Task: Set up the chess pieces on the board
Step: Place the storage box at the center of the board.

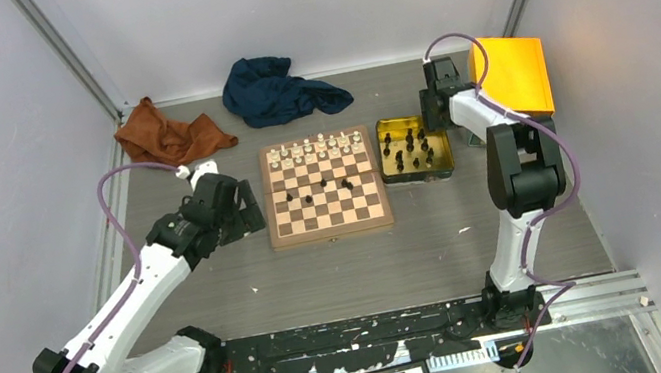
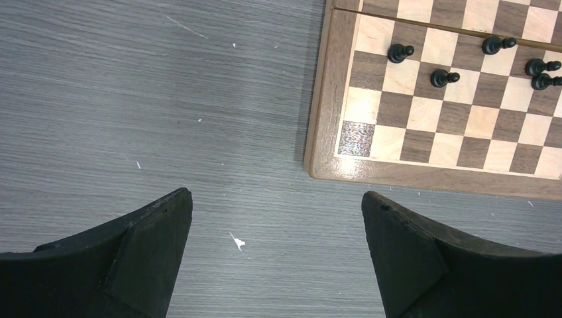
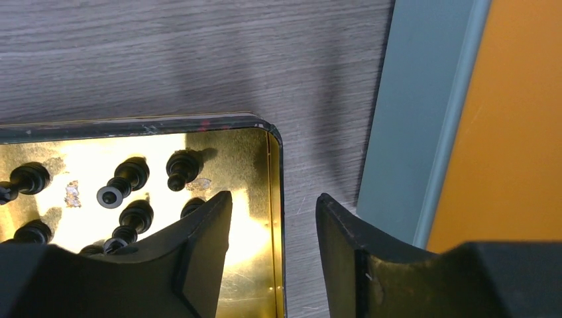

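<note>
Tabletop [image 1: 223, 296] fills my overhead view, grey and wood-grained, with the board [image 1: 356, 211] lying flat near its middle and the tray [image 1: 419, 178] just beside the board's right edge. My left gripper [image 2: 275, 199] hangs over bare tabletop off the board's near-left corner. Its jaws are spread wide, with nothing between them and nothing touched. My right gripper [image 3: 273, 197] sits at the tray's far right corner with the jaws parted about half as wide. One finger [image 3: 199, 245] is over the gold floor inside the tray and the other is over the tabletop outside, so the tray's wall runs up the gap between them. It grips nothing, and I cannot tell whether either finger rests on the tin. Most of the black pieces [image 3: 179, 169] are loose in the tray, standing upright. A few more [image 2: 443, 78] are scattered over the board's middle rows. White pieces [image 1: 315, 145] line the board's far rows.
</note>
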